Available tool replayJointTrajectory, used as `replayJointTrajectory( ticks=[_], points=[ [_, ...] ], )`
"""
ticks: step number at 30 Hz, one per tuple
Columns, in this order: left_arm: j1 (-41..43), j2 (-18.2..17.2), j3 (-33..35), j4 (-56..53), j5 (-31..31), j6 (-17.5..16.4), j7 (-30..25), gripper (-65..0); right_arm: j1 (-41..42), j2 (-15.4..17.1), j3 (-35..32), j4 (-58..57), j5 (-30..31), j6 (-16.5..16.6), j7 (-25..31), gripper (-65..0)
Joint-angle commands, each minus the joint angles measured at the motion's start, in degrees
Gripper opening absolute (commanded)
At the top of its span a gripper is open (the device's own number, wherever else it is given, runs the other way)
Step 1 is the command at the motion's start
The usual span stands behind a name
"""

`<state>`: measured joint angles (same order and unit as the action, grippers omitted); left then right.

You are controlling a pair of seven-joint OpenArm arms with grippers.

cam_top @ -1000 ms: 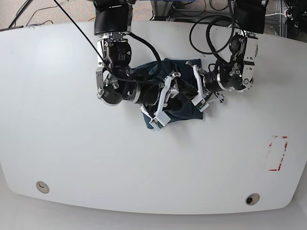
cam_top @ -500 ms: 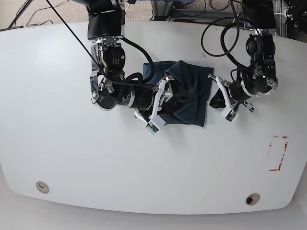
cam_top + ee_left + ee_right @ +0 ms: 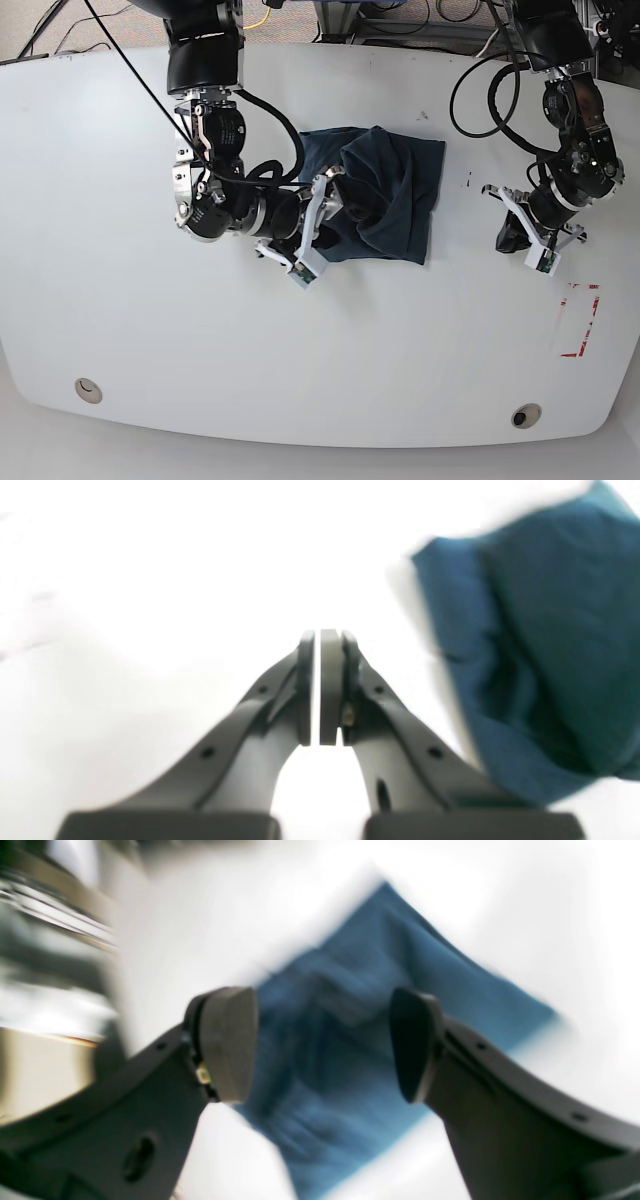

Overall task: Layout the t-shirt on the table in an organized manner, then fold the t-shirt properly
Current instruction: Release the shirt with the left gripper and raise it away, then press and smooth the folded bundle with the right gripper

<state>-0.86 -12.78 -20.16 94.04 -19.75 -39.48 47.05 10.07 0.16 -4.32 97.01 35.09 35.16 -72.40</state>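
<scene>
Starting at the nine o'clock side of the base view, the white table (image 3: 120, 330) lies bare there, with a round grommet hole (image 3: 88, 390) toward seven o'clock. Next comes the right arm, reaching down from eleven o'clock and bending toward the middle, its right gripper (image 3: 318, 228) ending at the near-left edge of the t-shirt (image 3: 395, 200). In the right wrist view that gripper's fingers (image 3: 227, 1042) stand moderately apart with nothing between them; the blurred cloth shows through the gap, lower down, and whether the tips touch it cannot be told. The t-shirt itself sits a little toward twelve o'clock of the table's centre as a compact, roughly rectangular bundle, dark navy-teal, with a raised rumpled fold running across its middle and flatter cloth along its three o'clock edge. Further right, well apart from the cloth, the left gripper (image 3: 528, 238) hangs over bare tabletop at about three o'clock; the left wrist view shows its pads (image 3: 330, 685) pressed together on nothing, with the t-shirt's edge off to one side. A red dashed rectangle mark (image 3: 578, 320) lies toward four o'clock, and a second grommet hole (image 3: 526, 415) sits near five o'clock.
</scene>
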Motion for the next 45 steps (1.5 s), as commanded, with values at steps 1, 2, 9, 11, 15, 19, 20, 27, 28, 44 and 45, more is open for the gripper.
replayJointTrajectory(
  ticks=[1,2,9,11,15,19,20,27,28,44,45],
  points=[
    [-0.41,-0.37,-1.77,1.13,-0.78,-0.03,-0.94,-65.0,1.23,1.46,-1.71,1.23,-1.55,2.95,1.50,-35.2],
    [-0.32,-0.37,-2.12,1.13,-0.78,-0.12,-0.94,-65.0,1.23,2.08,-2.14,1.23,-2.26,4.01,1.59,-38.8],
    [1.08,-0.37,-2.47,1.13,-0.78,-0.12,-0.94,-65.0,1.67,3.66,-2.67,1.41,-5.68,4.84,1.68,-47.2],
    [1.43,-0.37,-2.47,1.13,-0.78,-0.03,-0.94,-65.0,1.76,3.31,-2.67,1.14,-6.04,4.84,2.12,-49.0],
    [1.79,-0.37,-2.30,1.13,-0.78,-0.12,-0.94,-65.0,1.85,2.34,-2.85,0.79,-6.39,4.84,3.08,-51.8],
    [1.79,-0.37,-2.30,1.13,-0.78,-0.12,-0.94,-65.0,2.90,0.14,-2.85,-1.58,-6.39,4.84,3.17,-52.0],
    [1.79,-0.37,-2.30,1.13,-0.78,-0.12,-0.85,-65.0,3.08,-0.21,-2.85,-2.02,-6.39,4.84,3.17,-52.0],
    [1.79,-0.46,-2.65,1.21,-0.78,-0.21,-0.85,-65.0,4.75,-5.66,-5.22,-4.66,-6.39,4.84,3.35,-52.0],
    [1.79,-0.81,-2.74,1.30,-0.78,-0.21,-0.85,-65.0,5.01,-6.45,-5.57,-5.01,-6.39,4.84,3.35,-52.0],
    [3.02,-2.92,-3.88,7.10,-0.78,-0.21,-0.76,-65.0,10.37,-9.16,-5.49,-7.21,-6.12,4.84,4.84,-52.2],
    [3.02,-3.18,-3.88,7.10,-0.78,-0.21,-0.76,-65.0,10.29,-9.16,-5.05,-7.12,-6.21,4.84,4.84,-52.2]
  ],
)
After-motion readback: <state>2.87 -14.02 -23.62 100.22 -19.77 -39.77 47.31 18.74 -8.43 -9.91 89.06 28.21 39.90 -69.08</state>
